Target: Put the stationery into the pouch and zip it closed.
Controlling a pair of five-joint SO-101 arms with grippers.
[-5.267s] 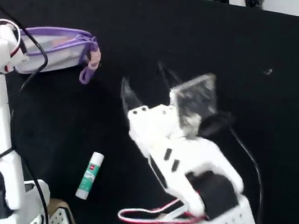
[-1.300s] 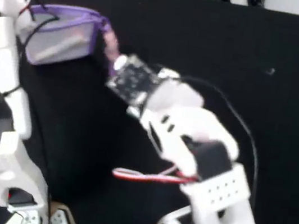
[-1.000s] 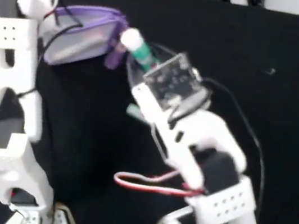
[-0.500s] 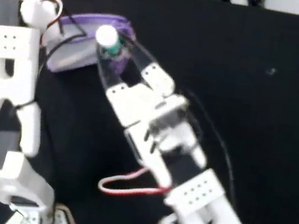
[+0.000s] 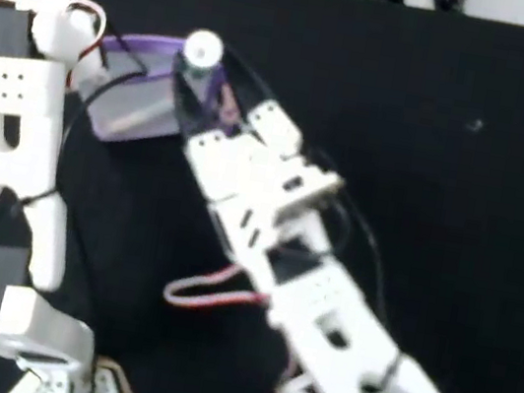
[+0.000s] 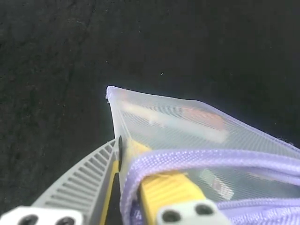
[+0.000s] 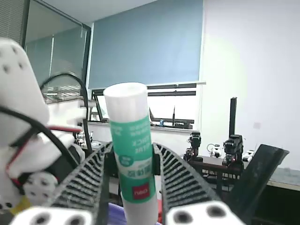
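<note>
The black table carries it all. At about 10 o'clock in the high view, the left end effector is pinched shut on one end of the see-through pouch with the purple zip. The right end effector is closed tight on the glue stick, which sits at the pouch's 3 o'clock end, right by the zip edge.

The job now looks like getting the glue stick into the pouch. To do it well, the stick should tip over until it lines up with the pouch's long side, then slide in end first. The fingers should let go only when most of it is inside. I can't tell how wide the mouth is open.

The glue stick stands almost straight up, with its white cap on top. Its long line runs across the fingers, and the cap sticks out above them
</note>
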